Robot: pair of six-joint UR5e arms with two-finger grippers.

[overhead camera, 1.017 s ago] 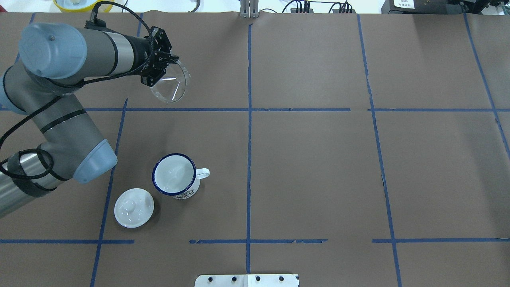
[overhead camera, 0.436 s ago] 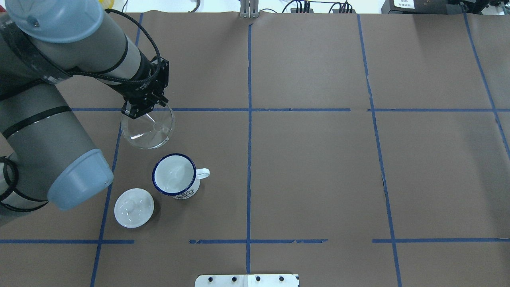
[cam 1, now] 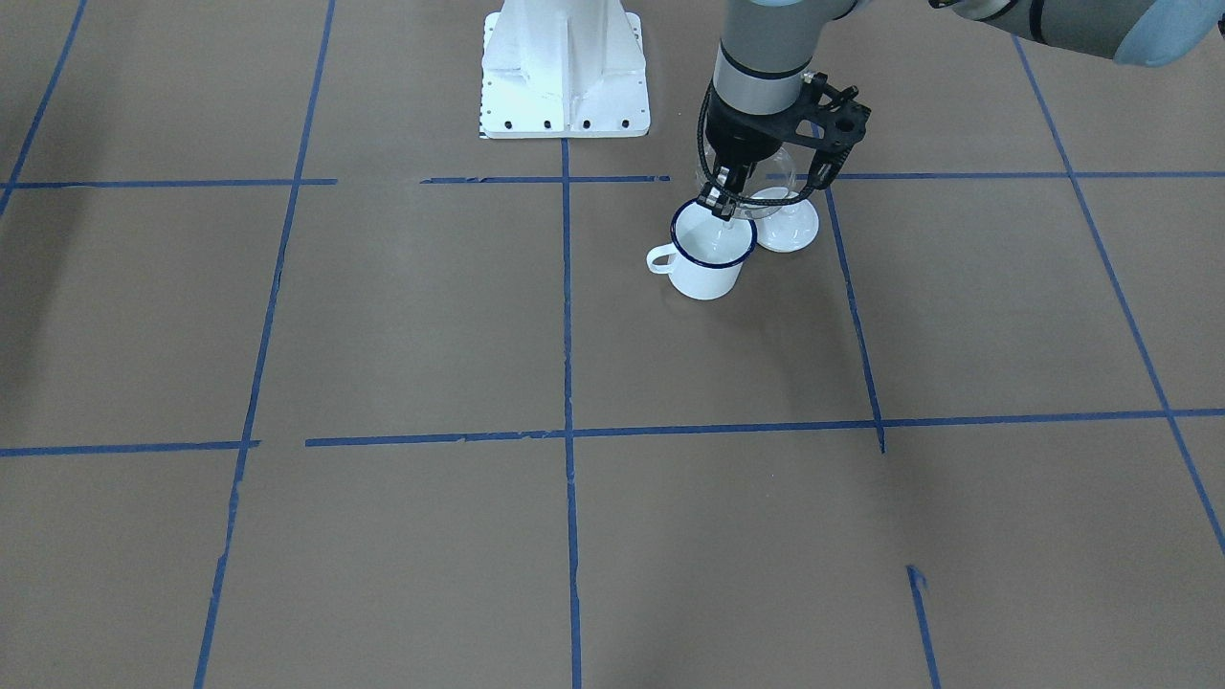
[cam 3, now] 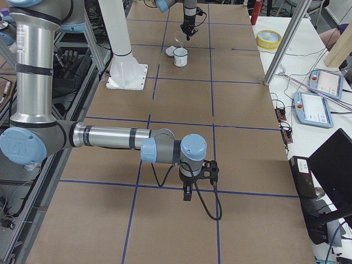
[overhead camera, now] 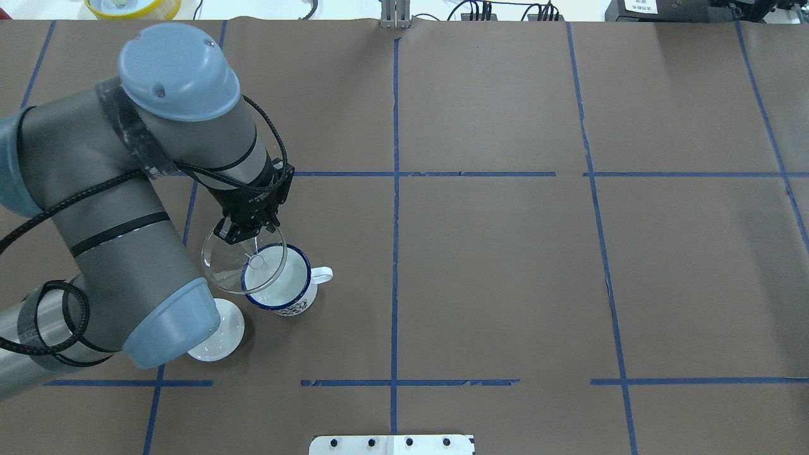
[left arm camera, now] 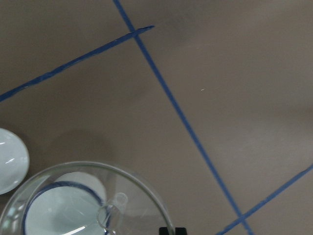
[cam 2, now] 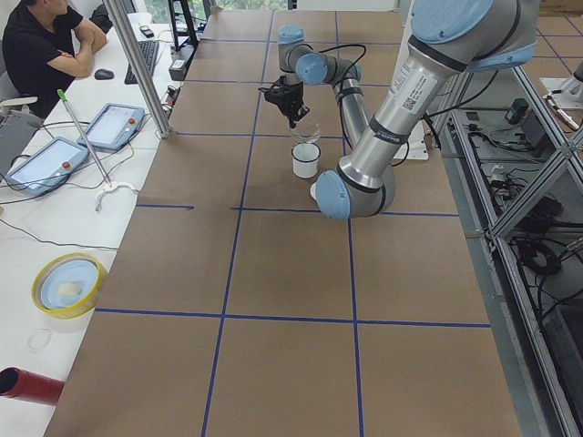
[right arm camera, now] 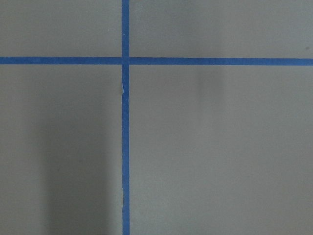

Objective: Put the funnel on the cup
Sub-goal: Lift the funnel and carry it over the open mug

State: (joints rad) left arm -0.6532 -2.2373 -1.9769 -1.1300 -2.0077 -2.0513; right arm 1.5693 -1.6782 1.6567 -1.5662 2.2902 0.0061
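My left gripper (overhead camera: 244, 234) is shut on the rim of the clear funnel (overhead camera: 235, 273) and holds it mouth-up over the cup (overhead camera: 292, 285), a white mug with a dark blue rim. The funnel's spout (overhead camera: 257, 260) is over the left part of the mug's mouth, and the cone overhangs the mug's left side. From the front, the gripper (cam 1: 723, 199) is at the cup's (cam 1: 706, 260) back rim. The left wrist view shows the funnel (left arm camera: 146, 196) with the cup (left arm camera: 58, 205) seen through it. My right gripper (cam 3: 187, 192) hangs over bare table far away, open.
A round white knobbed lid (overhead camera: 222, 335) lies just left of the cup, partly under my left elbow, and shows from the front (cam 1: 792, 228) too. The white robot base plate (cam 1: 565, 96) is nearby. A yellow bowl (overhead camera: 131, 6) sits beyond the far edge.
My left arm has carried the funnel from the far left of the table toward the robot, still moving over the cup. The funnel has stayed mouth-up. The elbow now covers part of the lid.
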